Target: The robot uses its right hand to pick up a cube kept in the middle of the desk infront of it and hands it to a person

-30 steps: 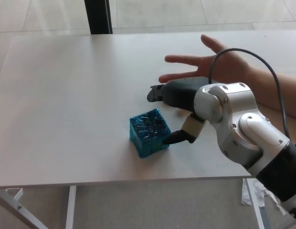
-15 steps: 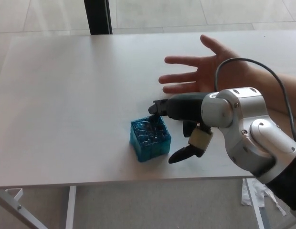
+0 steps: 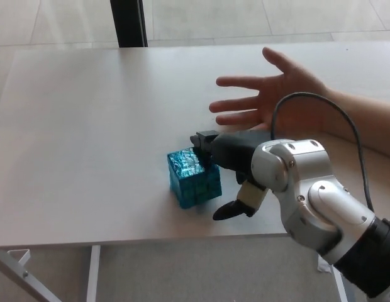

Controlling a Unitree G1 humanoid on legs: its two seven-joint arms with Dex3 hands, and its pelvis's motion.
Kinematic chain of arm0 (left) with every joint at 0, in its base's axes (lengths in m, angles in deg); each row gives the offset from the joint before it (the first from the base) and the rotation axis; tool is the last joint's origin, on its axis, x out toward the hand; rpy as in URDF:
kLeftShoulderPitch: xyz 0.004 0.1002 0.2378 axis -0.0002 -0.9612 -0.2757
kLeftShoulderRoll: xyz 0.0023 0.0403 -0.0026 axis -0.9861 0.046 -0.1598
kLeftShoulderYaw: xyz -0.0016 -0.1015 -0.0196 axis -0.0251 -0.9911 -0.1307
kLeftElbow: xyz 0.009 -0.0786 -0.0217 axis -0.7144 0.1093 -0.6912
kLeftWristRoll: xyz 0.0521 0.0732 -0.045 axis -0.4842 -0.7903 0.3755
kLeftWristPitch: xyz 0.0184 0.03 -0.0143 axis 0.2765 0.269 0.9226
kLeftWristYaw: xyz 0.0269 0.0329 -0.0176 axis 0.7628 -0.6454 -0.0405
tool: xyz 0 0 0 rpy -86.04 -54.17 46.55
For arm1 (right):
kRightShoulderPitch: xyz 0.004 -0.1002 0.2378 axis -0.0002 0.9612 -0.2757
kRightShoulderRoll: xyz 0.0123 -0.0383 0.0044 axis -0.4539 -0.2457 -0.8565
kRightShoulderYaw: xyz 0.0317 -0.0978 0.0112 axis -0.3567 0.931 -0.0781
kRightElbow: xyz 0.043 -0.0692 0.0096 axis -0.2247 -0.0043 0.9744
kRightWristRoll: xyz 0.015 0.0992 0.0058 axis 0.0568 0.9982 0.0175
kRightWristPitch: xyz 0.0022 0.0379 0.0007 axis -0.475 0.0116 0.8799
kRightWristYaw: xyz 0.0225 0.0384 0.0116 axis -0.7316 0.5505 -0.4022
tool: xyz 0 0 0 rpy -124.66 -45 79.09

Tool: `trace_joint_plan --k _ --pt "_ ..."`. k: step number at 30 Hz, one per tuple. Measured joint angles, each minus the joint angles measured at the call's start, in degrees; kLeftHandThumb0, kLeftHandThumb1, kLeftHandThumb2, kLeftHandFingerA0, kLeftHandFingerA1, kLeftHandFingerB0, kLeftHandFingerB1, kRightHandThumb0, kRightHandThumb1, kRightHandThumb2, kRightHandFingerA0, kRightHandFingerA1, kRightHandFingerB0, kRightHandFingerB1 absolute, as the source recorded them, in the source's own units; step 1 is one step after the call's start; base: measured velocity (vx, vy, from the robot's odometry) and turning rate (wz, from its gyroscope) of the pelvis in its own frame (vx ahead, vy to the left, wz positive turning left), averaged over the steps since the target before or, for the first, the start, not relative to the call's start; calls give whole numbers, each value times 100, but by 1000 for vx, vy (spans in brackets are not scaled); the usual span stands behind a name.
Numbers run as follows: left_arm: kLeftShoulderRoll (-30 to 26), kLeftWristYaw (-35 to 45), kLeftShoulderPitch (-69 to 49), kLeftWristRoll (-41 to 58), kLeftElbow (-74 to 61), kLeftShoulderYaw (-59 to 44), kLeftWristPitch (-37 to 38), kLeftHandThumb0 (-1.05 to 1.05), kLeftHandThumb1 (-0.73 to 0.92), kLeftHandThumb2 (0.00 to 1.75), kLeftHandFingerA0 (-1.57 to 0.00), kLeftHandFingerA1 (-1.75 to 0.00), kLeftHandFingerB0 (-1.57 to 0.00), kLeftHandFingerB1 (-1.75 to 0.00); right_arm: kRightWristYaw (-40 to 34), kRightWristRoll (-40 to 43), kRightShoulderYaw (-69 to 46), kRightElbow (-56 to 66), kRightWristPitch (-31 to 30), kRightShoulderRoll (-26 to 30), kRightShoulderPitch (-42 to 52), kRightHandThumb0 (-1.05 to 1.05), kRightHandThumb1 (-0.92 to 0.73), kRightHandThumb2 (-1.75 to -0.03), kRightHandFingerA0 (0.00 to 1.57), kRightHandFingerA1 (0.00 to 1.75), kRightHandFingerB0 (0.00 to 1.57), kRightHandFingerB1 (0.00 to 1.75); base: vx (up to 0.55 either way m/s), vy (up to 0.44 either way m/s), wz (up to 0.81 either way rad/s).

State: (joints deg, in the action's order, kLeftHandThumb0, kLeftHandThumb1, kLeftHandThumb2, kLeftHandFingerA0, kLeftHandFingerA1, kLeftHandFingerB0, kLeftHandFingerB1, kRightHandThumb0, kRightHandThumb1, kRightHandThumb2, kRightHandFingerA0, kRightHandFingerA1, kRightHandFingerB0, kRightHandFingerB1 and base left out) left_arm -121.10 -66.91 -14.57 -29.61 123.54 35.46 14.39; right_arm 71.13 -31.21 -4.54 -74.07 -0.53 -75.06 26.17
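Head view over a white desk: a shiny blue cube sits near the middle of the tabletop, a little toward the front edge, tilted so one corner faces the camera. It lies just left of the robot's right hand, which reaches in from the lower right on a silver-grey arm.

The hand's black upper fingers lie across the cube's far right top corner and appear to touch it there, while the thumb hangs lower, in front and to the right, clear of the cube's near side face. The hand is spread wide, straddling the cube's right side without closing on it; nothing is lifted or gripped.

Much of the hand is hidden behind the bulky wrist joint, so the exact contact between fingers and cube is hard to make out, and the cube's right rear face is covered by the fingers. The arm is cut off at the lower right corner of the picture. A black cable loops up from the arm.

Beyond the robot's hand, a person's hand is held palm up with fingers spread above the desk, its forearm running out of the picture at right. The robot's left hand does not show.
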Motion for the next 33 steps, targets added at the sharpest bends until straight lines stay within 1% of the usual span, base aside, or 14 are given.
trace_joint_plan --k 11,12,13,14,17,19,20,22,24,28,29,30,31,33 --pt "0 -7 35 -53 2 42 0 -72 76 63 -71 -58 -57 -41 -1257 -443 -33 -381 -6 -413 365 -76 -45 -82 83 126 13 47 0 0 0" --pt "0 -7 39 -57 2 42 0 -72 76 63 -70 -57 -57 -41 -1365 -473 -48 -407 -5 -443 399 -71 -56 -59 64 129 16 40 0 0 0" --pt "0 -7 41 -63 1 42 0 -71 76 63 -69 -57 -56 -41 -1491 -506 -59 -435 -5 -478 441 -70 -56 -58 64 127 18 39 0 0 0" --pt "0 -7 43 -67 0 42 0 -73 77 63 -67 -57 -55 -41 -1586 -532 -65 -458 -5 -500 463 -74 -45 -82 81 124 16 48 0 0 0" --pt "0 -6 48 -87 0 42 4 -73 76 63 -66 -56 -56 -40 -1938 -583 -137 -540 15 -596 561 -70 -45 -82 88 126 16 49 0 0 0" --pt "0 -6 62 -101 -1 54 4 -73 77 63 -67 -57 -56 -40 -2136 -585 -209 -560 46 -652 647 -63 -44 -81 88 127 29 53 0 0 0" --pt "0 -6 69 -105 0 61 4 -73 77 63 -68 -57 -56 -40 -2248 -584 -239 -581 75 -694 683 -55 -55 -57 78 129 36 46 0 0 0" --pt "1 -6 90 -107 0 79 4 -73 76 63 -67 -57 -56 -40 -2472 -584 -289 -636 136 -759 741 -50 -53 -58 77 128 38 49 0 0 0" --pt "3 -6 105 -107 0 86 3 -73 76 63 -68 -56 -56 -40 -2677 -583 -327 -694 192 -808 782 -39 -50 -58 84 147 52 53 0 0 0" --pt "8 -7 136 -107 0 103 3 -75 76 64 -70 -58 -58 -41 -3102 -580 -371 -844 346 -879 828 -31 -52 -60 85 153 61 58 0 0 0" --pt "8 -7 141 -108 0 106 3 -75 58 100 -66 -68 -53 -56 -3168 -580 -376 -873 373 -890 834 -30 -55 -62 82 155 62 61 0 0 0" --pt "9 -7 149 -108 0 110 3 -76 75 63 -68 -59 -56 -40 -3303 -581 -385 -935 432 -908 844 -28 -59 -64 82 160 68 66 0 0 0" --pt "9 -7 156 -108 -1 113 3 -75 75 63 -65 -57 -57 -40 -3413 -581 -389 -991 485 -918 852 -33 -60 -62 86 167 79 73 0 0 0" --pt "9 -6 165 -107 -2 114 3 -75 75 63 -65 -57 -57 -40 -3668 -582 -389 -1131 630 -928 856 -33 -60 -62 86 167 79 73 0 0 0"
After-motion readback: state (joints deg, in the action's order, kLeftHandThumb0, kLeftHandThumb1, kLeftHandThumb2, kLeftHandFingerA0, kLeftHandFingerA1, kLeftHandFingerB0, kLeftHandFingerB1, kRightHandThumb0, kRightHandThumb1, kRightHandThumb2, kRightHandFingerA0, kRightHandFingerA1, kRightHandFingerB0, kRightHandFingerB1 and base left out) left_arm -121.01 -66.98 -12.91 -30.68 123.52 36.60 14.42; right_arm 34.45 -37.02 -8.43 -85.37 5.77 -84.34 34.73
